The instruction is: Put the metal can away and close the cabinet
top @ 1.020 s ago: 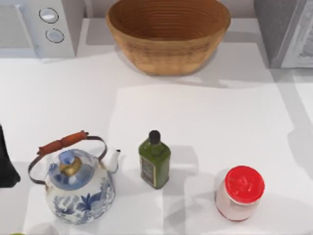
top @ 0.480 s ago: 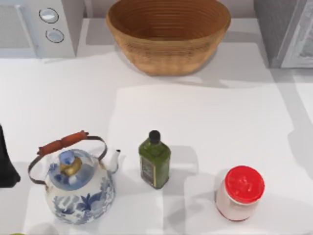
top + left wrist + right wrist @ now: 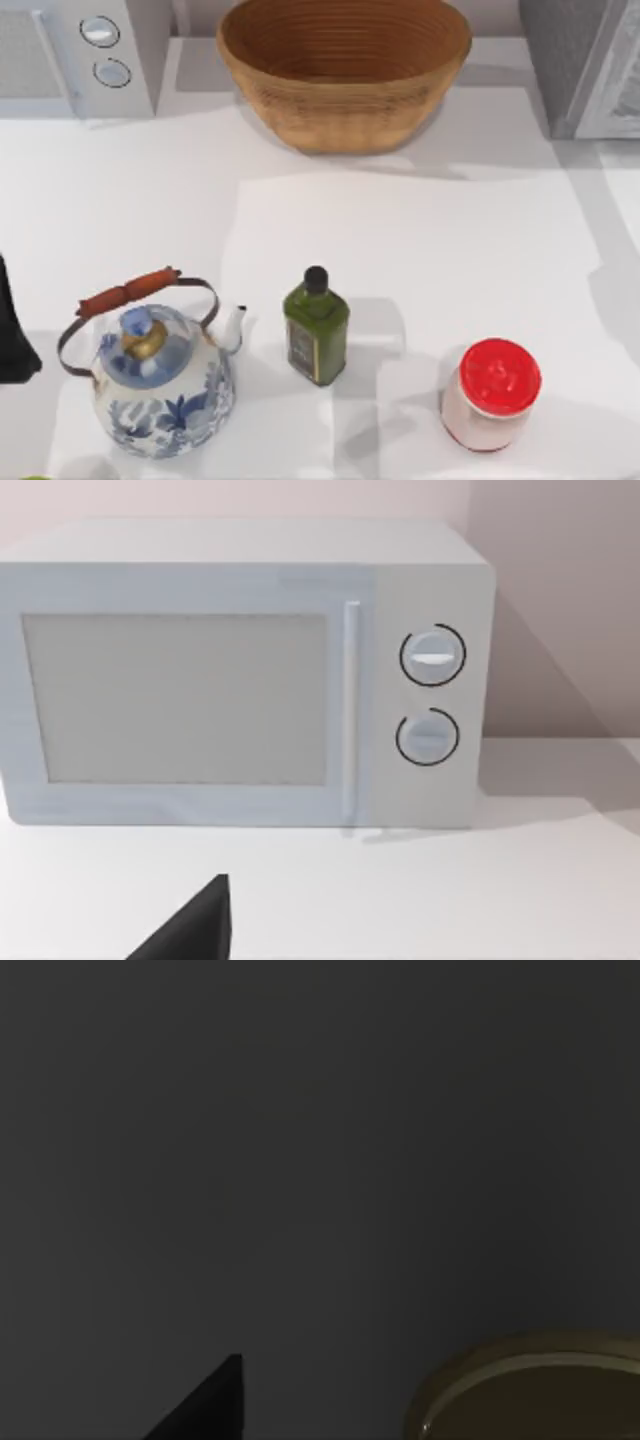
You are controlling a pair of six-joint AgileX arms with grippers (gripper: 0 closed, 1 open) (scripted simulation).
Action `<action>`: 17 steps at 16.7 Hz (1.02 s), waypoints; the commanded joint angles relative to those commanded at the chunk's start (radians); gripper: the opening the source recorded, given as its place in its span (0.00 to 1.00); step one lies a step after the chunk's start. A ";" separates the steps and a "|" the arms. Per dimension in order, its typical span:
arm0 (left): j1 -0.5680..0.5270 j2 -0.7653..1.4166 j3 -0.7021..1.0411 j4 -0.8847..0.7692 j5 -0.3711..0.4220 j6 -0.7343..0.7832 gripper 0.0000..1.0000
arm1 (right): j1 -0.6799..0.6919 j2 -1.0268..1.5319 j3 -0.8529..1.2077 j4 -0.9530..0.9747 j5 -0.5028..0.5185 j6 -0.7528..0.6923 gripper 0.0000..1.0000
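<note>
On the white table [image 3: 450, 240], seen from above, the biggest things stand along the far edge. A grey cabinet [image 3: 560, 60] fills the corner at 1 o'clock, with a paler panel slanting along its right side; whether its door is open or closed cannot be told. A pale microwave [image 3: 80, 55] sits at 11 o'clock. In the left wrist view it faces the camera squarely, with a frosted door, an upright handle and two round dials stacked on its control panel. A woven basket [image 3: 345, 75] stands at 12 o'clock between the two, apart from both.

Nearer the front, a blue-and-white kettle [image 3: 160, 380] with a reddish-brown grip on its wire handle stands at 7 o'clock. A jar with a red lid [image 3: 492, 392] is upright at 5 o'clock. A small green bottle [image 3: 316, 330] with a black cap stands just off centre toward 6 o'clock, between kettle and jar and touching neither.

The left arm [image 3: 12, 330] is parked at the table's edge at 9 o'clock. Whether the left gripper [image 3: 195, 925] is spread or pressed together cannot be told.

The right wrist view is dark. The state of the right gripper [image 3: 205, 1405] cannot be told, nor can the place of the metal can.
</note>
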State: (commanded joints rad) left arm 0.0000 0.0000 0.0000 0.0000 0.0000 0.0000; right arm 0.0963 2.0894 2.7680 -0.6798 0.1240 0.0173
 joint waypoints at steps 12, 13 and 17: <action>0.000 0.000 0.000 0.000 0.000 0.000 1.00 | -0.001 -0.502 -0.566 0.200 -0.088 -0.014 1.00; 0.000 0.000 0.000 0.000 0.000 0.000 1.00 | -0.003 -0.592 -0.679 0.233 -0.101 -0.017 1.00; 0.000 0.000 0.000 0.000 0.000 0.000 1.00 | -0.013 -0.982 -1.210 0.368 -0.144 -0.030 1.00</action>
State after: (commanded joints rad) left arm 0.0000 0.0000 0.0000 0.0000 0.0000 0.0000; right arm 0.0831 1.1073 1.5582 -0.3118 -0.0200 -0.0128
